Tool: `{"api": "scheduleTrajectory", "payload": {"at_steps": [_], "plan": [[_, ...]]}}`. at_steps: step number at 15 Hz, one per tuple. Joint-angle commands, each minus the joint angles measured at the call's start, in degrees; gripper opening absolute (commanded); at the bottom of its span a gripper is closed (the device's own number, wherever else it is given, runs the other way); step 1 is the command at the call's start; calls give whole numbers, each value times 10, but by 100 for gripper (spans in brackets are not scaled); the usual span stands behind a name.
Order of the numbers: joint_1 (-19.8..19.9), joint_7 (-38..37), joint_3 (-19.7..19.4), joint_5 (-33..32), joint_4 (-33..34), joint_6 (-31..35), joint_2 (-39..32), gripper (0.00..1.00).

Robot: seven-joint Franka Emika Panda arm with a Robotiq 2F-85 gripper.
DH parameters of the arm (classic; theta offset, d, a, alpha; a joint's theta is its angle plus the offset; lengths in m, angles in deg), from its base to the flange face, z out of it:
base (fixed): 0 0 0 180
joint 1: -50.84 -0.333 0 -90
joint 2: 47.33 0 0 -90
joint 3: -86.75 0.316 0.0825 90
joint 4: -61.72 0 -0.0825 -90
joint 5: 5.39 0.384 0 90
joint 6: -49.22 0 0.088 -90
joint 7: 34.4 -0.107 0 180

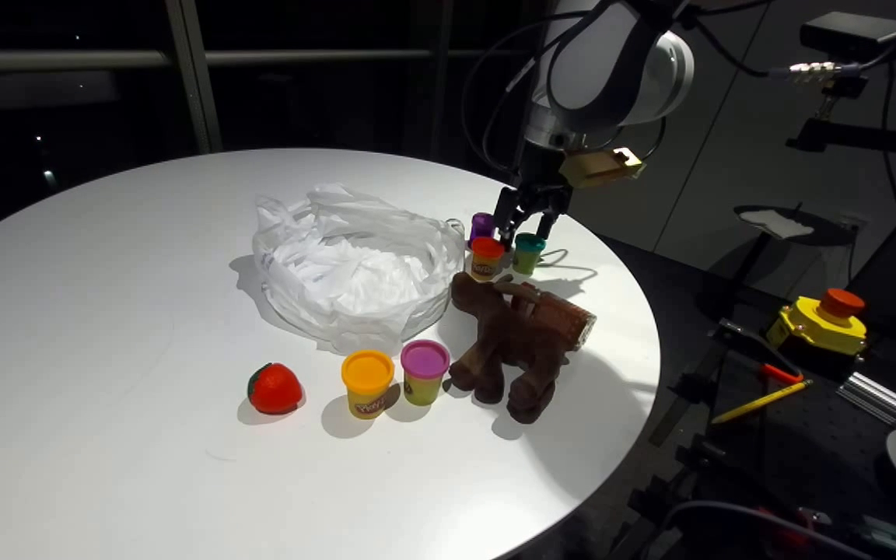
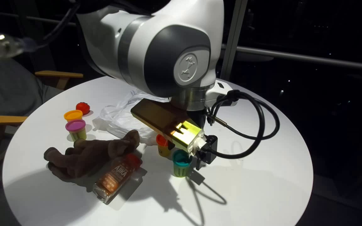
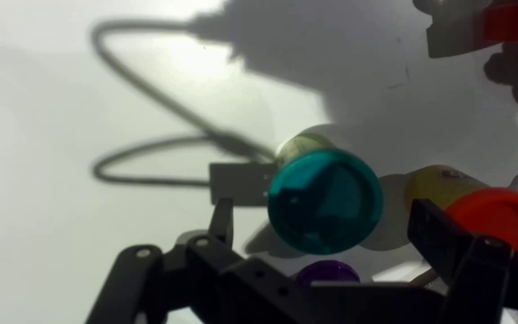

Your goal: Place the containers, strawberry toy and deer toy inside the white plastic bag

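Claw is gaping wide, empty; red-lidded Play-Doh tub is crowding it, Ajika bottle is lying beside plush deer!

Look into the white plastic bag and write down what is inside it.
Inside the white plastic bag, only crumpled white folds show, seemingly its own plastic; nothing else is visible there. Anything beneath those folds is covered, so whether something lies underneath cannot be told.

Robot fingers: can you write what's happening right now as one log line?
fingers: open | holding: nothing | near: teal-lidded tub | strawberry: outside white bag | deer: outside white bag, beside bottle
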Motion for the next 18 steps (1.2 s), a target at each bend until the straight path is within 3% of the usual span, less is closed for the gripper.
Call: {"api": "scheduleTrajectory", "payload": {"at_steps": [1, 11, 12, 13, 18], "plan": [[11, 5, 6, 16, 15, -12, 1, 100], [30, 25, 6, 14, -33, -13, 33, 100], [31, 28, 9, 16, -30, -16, 30, 93], [31, 28, 9, 16, -28, -17, 28, 74], [17, 14, -2, 3, -24, -14, 29, 35]]}}
